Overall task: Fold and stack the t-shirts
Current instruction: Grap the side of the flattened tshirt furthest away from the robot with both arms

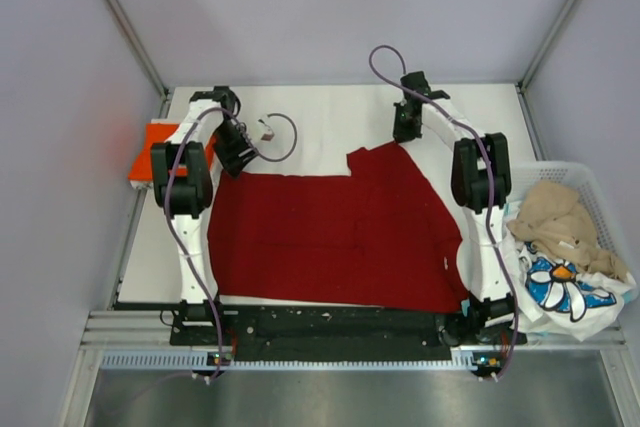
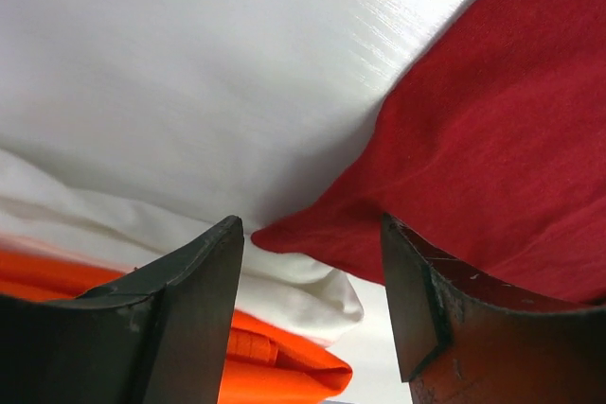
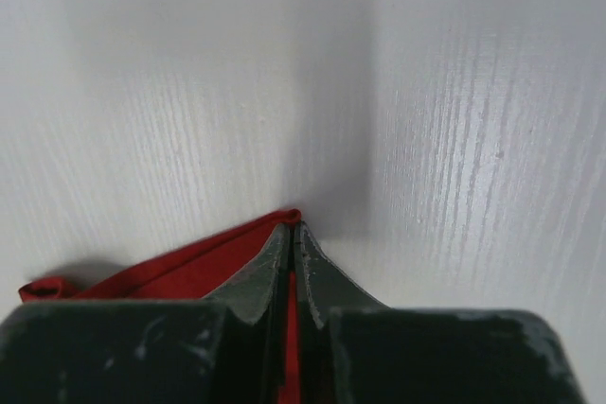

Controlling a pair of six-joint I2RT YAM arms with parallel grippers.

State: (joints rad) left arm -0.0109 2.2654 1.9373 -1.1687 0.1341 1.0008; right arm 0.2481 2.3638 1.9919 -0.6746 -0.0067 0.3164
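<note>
The large dark red t-shirt (image 1: 330,237) lies spread flat across the middle of the table. My right gripper (image 1: 405,129) is at its far right corner, shut on the red hem (image 3: 180,276); its jaws (image 3: 292,226) are pressed together with cloth between them. My left gripper (image 1: 237,152) is open at the shirt's far left corner; that red corner (image 2: 492,139) points into the gap between the fingers (image 2: 311,224). A folded bright orange-red shirt (image 1: 150,152) sits at the left table edge, also seen low in the left wrist view (image 2: 275,366), with white cloth (image 2: 303,295) under it.
Bare white table top lies beyond the red shirt. A white lattice basket (image 1: 592,179) at the right holds a crumpled beige shirt (image 1: 555,217) and a white printed shirt (image 1: 565,287). Grey walls enclose the table (image 1: 480,107).
</note>
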